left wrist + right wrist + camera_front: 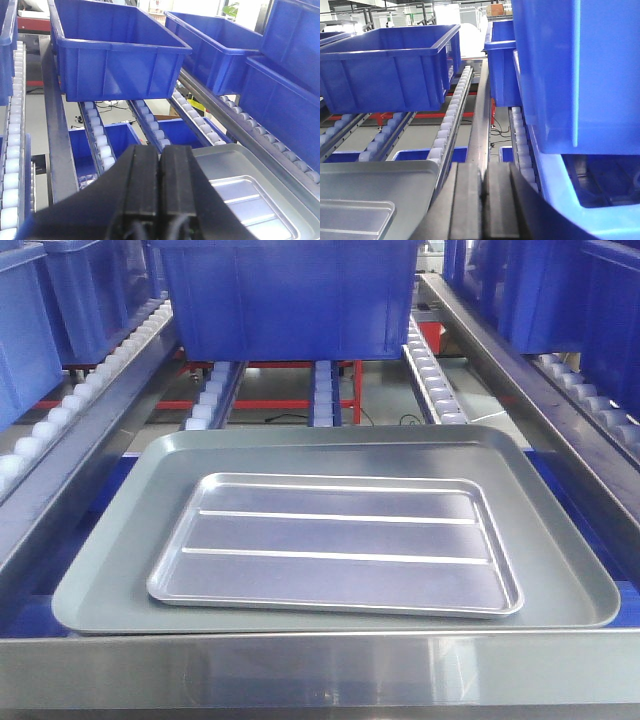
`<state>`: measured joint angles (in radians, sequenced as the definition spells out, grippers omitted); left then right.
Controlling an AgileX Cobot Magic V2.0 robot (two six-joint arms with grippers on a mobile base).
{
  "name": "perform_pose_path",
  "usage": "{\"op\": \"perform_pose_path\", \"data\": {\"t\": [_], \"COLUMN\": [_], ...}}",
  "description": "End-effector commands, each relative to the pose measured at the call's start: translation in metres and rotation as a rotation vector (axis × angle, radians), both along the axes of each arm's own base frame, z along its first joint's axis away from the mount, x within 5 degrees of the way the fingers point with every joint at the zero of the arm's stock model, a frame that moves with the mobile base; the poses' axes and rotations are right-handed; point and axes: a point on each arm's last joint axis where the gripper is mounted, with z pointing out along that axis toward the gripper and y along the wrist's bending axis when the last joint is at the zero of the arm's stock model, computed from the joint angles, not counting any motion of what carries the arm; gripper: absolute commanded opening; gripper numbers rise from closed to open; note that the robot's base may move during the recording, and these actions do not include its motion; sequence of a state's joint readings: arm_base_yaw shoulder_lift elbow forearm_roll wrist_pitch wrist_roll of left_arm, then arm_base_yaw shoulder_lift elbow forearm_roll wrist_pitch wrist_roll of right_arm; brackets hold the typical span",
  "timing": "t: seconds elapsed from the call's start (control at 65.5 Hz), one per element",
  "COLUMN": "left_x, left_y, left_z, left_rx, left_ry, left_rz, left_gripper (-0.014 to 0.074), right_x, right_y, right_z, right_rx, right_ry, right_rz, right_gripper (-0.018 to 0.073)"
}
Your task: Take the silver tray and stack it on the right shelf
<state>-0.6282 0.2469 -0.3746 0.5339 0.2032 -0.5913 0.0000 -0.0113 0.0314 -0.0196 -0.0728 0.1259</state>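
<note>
Silver tray (335, 545) isn't held by either claw. Left claw (160, 192) is clenched, pads pressed together w/ nothing between, hanging above the near left corner of the grey tray (235, 162). Right claw (482, 200) is likewise clenched on nothing, only a thin dark seam between its fingers; it hovers over the steel rail btwn two lanes, w/ the grey tray's right corner at its lower left.

Outward from there: silver tray lies flat inside the larger dull grey tray (110, 570), roughly centred, its two long ribs running left-right. Grey tray rests on the roller lane just behind the flat steel front lip (320, 670). Further up the same lane sits a blue bin (290, 295) on the white rollers (435, 375).

Right shelf (520, 145) is the next lane over, past the steel rail; it carries blue bins, one large bin (570, 75) close beside the right claw.
</note>
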Motion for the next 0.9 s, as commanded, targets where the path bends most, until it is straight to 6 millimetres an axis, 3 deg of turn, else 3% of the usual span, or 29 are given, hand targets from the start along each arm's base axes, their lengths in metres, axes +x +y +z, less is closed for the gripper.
{"op": "perform_pose_path", "data": {"t": [0.0,0.259,0.412,0.611,0.885], "left_x": [-0.002,-0.008,-0.014,-0.011,-0.003], "left_y": [-0.003,0.001,0.013,0.027,0.029], "left_z": [0.014,-0.007,-0.032,-0.066,-0.103], "left_rx": [-0.033,-0.025,0.030,0.029,0.040], "left_ry": [-0.076,-0.070,-0.201,-0.183,-0.136], "left_rz": [-0.038,-0.021,0.163,0.440,0.485], "left_gripper": [-0.0095,-0.0095,-0.0096,-0.0096,-0.0095], "right_x": [-0.003,-0.003,-0.003,-0.003,-0.003], "right_y": [0.000,0.000,0.000,0.000,0.000], "right_z": [0.009,0.009,0.009,0.009,0.009], "right_rx": [-0.002,-0.002,-0.002,-0.002,-0.002], "right_ry": [-0.107,-0.107,-0.107,-0.107,-0.107], "right_rz": [-0.004,-0.004,-0.004,-0.004,-0.004], "right_gripper": [0.0050,0.0050,0.0050,0.0050,0.0050]}}
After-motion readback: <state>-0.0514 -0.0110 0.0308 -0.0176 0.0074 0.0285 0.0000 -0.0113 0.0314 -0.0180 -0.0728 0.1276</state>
